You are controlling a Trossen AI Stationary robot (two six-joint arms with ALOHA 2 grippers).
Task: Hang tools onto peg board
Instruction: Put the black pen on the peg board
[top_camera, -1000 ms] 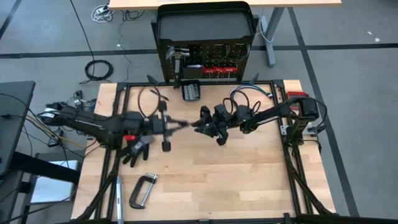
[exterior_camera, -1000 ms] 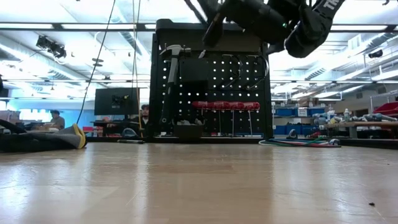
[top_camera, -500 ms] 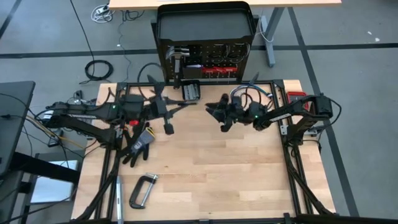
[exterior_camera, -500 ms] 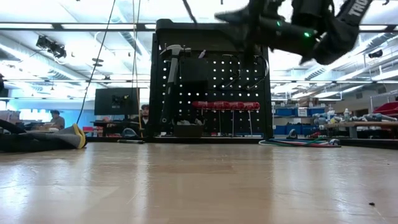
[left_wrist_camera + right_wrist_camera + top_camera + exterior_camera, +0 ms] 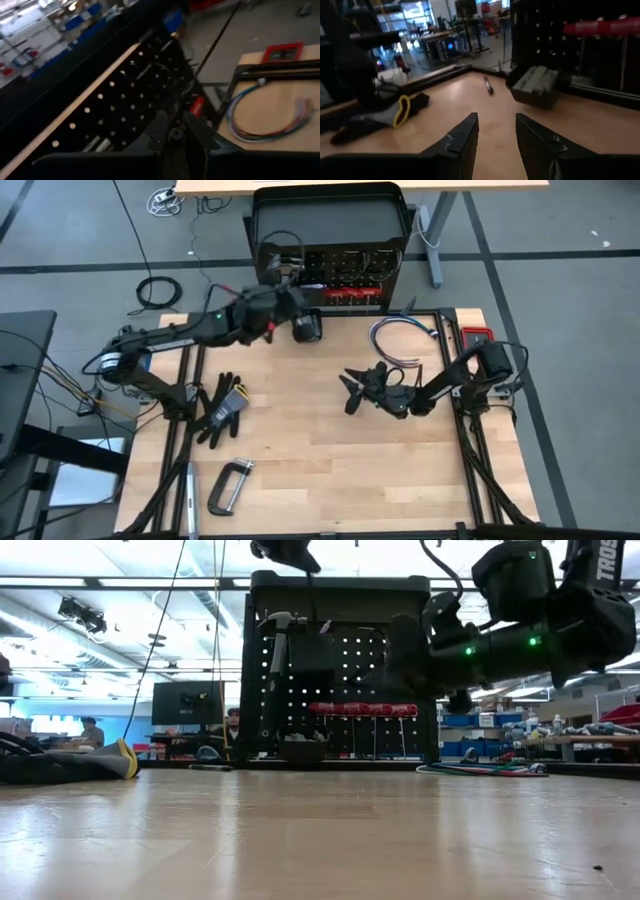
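The black peg board (image 5: 330, 275) stands upright beyond the table's far edge. A hammer (image 5: 275, 640) and red-handled drivers (image 5: 362, 709) hang on its front. My left gripper (image 5: 296, 305) is high up, close in front of the board (image 5: 120, 107), shut on black pliers (image 5: 175, 134). My right gripper (image 5: 347, 392) hovers low over the table's middle right, open, with nothing between its fingers (image 5: 465, 135). A grey C-clamp (image 5: 230, 485) lies flat near the near left corner. My left gripper pinches the black pliers between its two fingers (image 5: 162, 122); only a round pivot part (image 5: 175, 134) shows in the narrow gap. The fingers come nearly level from the table's left toward the peg board. The pliers are lifted clear of the table.
A small black box (image 5: 308, 327) with grey pieces sits at the far edge below the board, with a small thin tool (image 5: 489, 85) beside it. A black glove (image 5: 220, 408) lies at the left, a cable bundle (image 5: 400, 340) at the far right, and a silver tool (image 5: 190, 485) beside the clamp.
My left gripper has risen and swung from the table's middle toward the far edge, up to the peg board, carrying the pliers and levelling out. My right gripper has sunk toward the table, rolled over and drawn back toward the right.
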